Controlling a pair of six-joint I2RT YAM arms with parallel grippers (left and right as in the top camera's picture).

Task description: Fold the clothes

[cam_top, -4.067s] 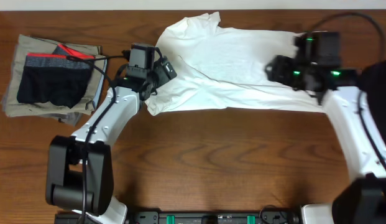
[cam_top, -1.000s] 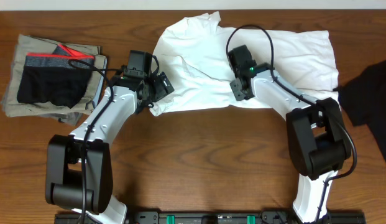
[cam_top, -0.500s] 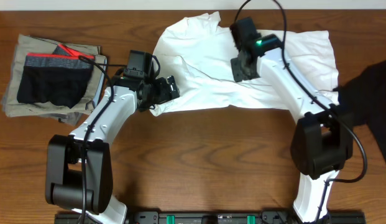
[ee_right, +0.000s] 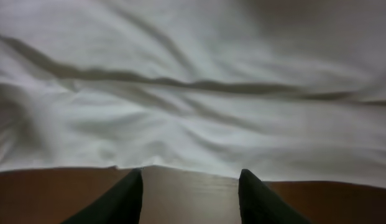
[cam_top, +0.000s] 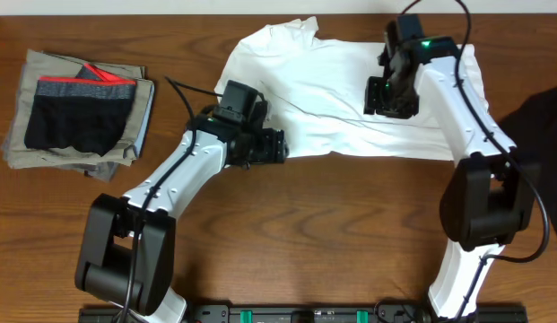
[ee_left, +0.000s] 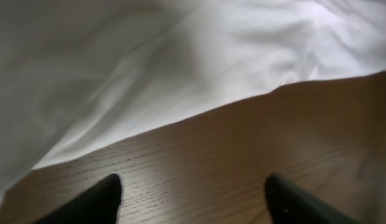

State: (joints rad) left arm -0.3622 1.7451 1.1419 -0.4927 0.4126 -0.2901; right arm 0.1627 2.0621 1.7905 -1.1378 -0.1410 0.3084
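Observation:
The white T-shirt (cam_top: 314, 81) lies spread and wrinkled across the back of the table. My left gripper (cam_top: 276, 146) hovers at its lower edge. In the left wrist view that gripper (ee_left: 193, 183) is open, with only bare wood between its fingers and the shirt's hem (ee_left: 180, 62) just ahead. My right gripper (cam_top: 386, 97) hangs over the shirt's right part. It is open (ee_right: 189, 177) with nothing in it, and the T-shirt (ee_right: 193, 81) fills the right wrist view beyond the fingertips. A black garment (cam_top: 536, 135) lies at the right edge.
At the far left sits a stack of khaki-grey folded pieces (cam_top: 45, 157) with black shorts (cam_top: 76, 117) on top. Brown wooden table (cam_top: 305, 233) stretches in front of the shirt. The arm bases stand at the near edge.
My left gripper has slid right along the shirt's lower edge. The right arm has swung from the shirt's middle toward its upper right.

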